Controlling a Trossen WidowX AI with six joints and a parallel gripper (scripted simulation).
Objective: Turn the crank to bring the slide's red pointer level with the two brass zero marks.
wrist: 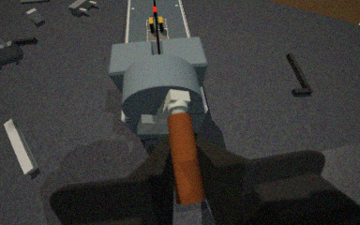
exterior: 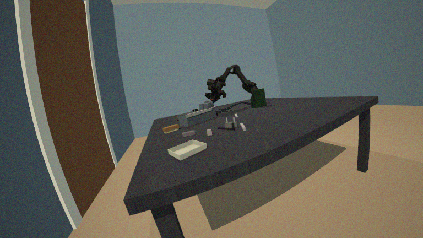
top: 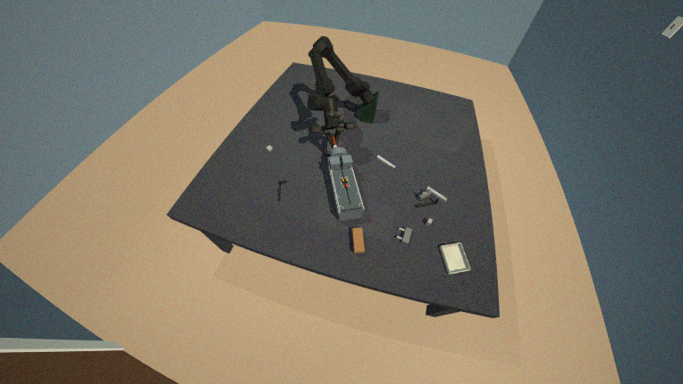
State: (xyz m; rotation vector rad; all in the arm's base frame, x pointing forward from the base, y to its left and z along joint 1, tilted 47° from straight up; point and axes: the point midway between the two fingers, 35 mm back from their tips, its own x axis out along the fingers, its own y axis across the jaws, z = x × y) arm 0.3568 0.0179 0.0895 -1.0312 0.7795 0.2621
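The grey machine [top: 350, 214] [exterior: 199, 117] [wrist: 161, 75] lies lengthwise in front of the arm, its crank at the end nearest the arm. The crank's orange handle [wrist: 180, 141] points back towards the arm from a white joint [wrist: 178, 99]. My gripper [top: 333, 139] [exterior: 212, 100] [wrist: 180, 138] is shut on the handle, a dark finger on each side. The slide's red pointer [top: 346, 185] [wrist: 155, 9] stands beyond the two brass zero marks [top: 344, 180] [wrist: 157, 21], on the side away from the crank. The handle's far details are too small to tell in the exterior view.
An orange block [top: 357, 240] [exterior: 171, 128] lies past the machine's far end. A white bar [top: 385, 161] [wrist: 20, 146] and a black L-shaped piece [top: 279, 191] [wrist: 300, 77] flank the machine. A grey bracket [top: 406, 235] and a cream tray [top: 459, 270] [exterior: 180, 157] lie farther out.
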